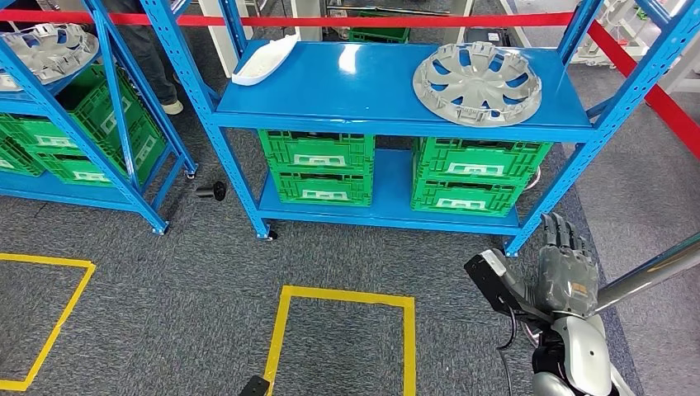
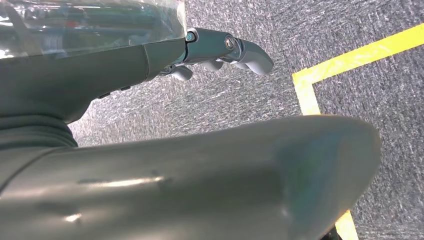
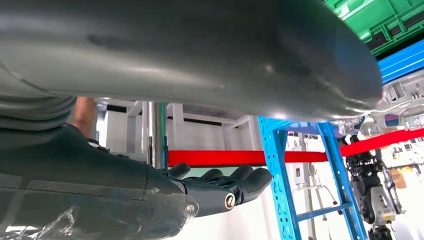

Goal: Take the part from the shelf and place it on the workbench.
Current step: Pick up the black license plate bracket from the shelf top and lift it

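A grey wheel cover [image 1: 477, 82] lies flat on the right half of the blue shelf's top board [image 1: 347, 91]. A white curved part [image 1: 264, 59] rests at that board's back left corner. My right hand [image 1: 565, 266] is raised at the lower right, below and in front of the shelf's right post, with its fingers stretched out and nothing in them. In the right wrist view the right hand [image 3: 220, 189] holds nothing. In the left wrist view my left hand [image 2: 220, 50] hangs over grey carpet, fingers extended and holding nothing.
Green crates [image 1: 318, 165] [image 1: 475, 175] fill the lower shelf. A second blue shelf [image 1: 74, 124] at the left carries another wheel cover [image 1: 49, 48]. Yellow floor squares [image 1: 347, 297], red barrier tape [image 1: 413, 18], a small black object [image 1: 213, 191] and a person's legs [image 1: 157, 58].
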Tool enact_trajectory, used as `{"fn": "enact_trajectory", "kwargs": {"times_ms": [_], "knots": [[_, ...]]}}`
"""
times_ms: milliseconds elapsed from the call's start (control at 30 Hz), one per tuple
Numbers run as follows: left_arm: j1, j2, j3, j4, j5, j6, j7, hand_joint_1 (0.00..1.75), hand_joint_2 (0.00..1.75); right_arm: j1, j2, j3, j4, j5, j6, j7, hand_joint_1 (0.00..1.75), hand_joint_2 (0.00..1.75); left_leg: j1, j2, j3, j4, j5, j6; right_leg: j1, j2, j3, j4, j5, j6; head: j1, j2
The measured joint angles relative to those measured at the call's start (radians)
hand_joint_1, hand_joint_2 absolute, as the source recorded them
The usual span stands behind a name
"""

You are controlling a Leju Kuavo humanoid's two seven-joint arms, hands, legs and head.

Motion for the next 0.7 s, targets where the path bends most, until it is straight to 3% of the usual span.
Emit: {"fn": "enact_trajectory", "kwargs": {"times_ms": [200,300,367,433,500,533,567,600,667,700], "knots": [[0.0,0.0,0.0,0.0,0.0,0.0,0.0,0.0,0.0,0.002,0.0,0.0,0.0,0.0,0.001,0.0,0.0,0.0,0.0,0.0,0.0,0.0,-0.001,0.0,-0.001,0.0,0.0,0.0,0.0,0.0,0.0,0.0],[0.0,0.001,0.0,0.0,0.0,0.0,0.0,0.0,0.0,0.003,0.001,-0.001,-0.001,0.0,0.001,0.0,0.0,0.0,-0.003,0.0,0.0,0.002,-0.005,0.012,-0.004,-0.001,0.002,-0.006,0.001,0.005,-0.002,0.0],[0.0,0.0,0.0,0.0,0.0,0.0,0.0,0.0,0.0,0.004,0.002,-0.004,-0.005,0.0,0.001,0.0,0.0,0.0,0.005,0.0,0.013,-0.021,0.001,0.02,-0.002,0.001,0.004,-0.002,-0.006,0.01,-0.003,0.0],[-0.002,-0.001,0.0,-0.001,0.0,0.0,0.0,0.0,0.0,0.003,0.001,-0.007,-0.009,0.0,0.001,0.0,0.0,0.0,0.017,0.001,0.027,-0.043,0.009,0.021,-0.004,0.005,-0.03,0.07,-0.045,0.018,0.0,0.0],[-0.003,-0.001,0.0,-0.001,0.0,0.0,0.0,0.0,0.0,0.007,0.0,-0.007,-0.008,-0.001,0.001,0.0,0.0,0.0,0.023,0.001,0.029,-0.045,0.007,0.018,-0.013,0.007,-0.11,0.208,-0.1,0.032,0.004,0.0],[-0.003,-0.001,0.0,-0.001,0.0,0.0,0.0,0.0,0.0,0.011,0.0,-0.007,-0.008,-0.001,0.001,0.0,0.0,0.0,0.027,0.0,0.029,-0.043,0.004,0.014,-0.02,0.007,-0.145,0.26,-0.11,0.041,0.005,0.0],[-0.002,-0.002,0.0,-0.001,0.0,0.0,0.001,0.0,0.0,0.014,0.0,-0.007,-0.008,-0.001,0.002,0.0,0.0,0.0,0.032,0.0,0.029,-0.038,0.0,0.008,-0.028,0.007,-0.167,0.281,-0.1,0.049,0.005,0.0],[-0.002,-0.002,0.0,-0.001,0.0,0.0,0.001,0.0,0.0,0.015,0.0,-0.007,-0.008,-0.001,0.002,0.0,0.0,0.0,0.038,-0.001,0.03,-0.03,-0.007,0.0,-0.035,0.006,-0.168,0.26,-0.068,0.059,0.005,0.0],[-0.002,-0.001,0.0,-0.001,-0.002,0.0,0.003,0.0,0.0,0.015,0.001,-0.008,-0.008,-0.001,0.002,0.0,0.0,0.0,0.051,-0.003,0.028,-0.004,-0.026,-0.021,-0.049,0.005,-0.132,0.147,0.011,0.08,0.007,0.0],[-0.003,-0.001,0.0,-0.001,-0.004,0.001,0.005,0.0,0.0,0.016,0.001,-0.008,-0.008,-0.001,0.002,0.0,0.0,0.0,0.055,-0.004,0.025,0.013,-0.037,-0.032,-0.052,0.008,-0.115,0.1,0.034,0.082,0.012,0.0]]}}
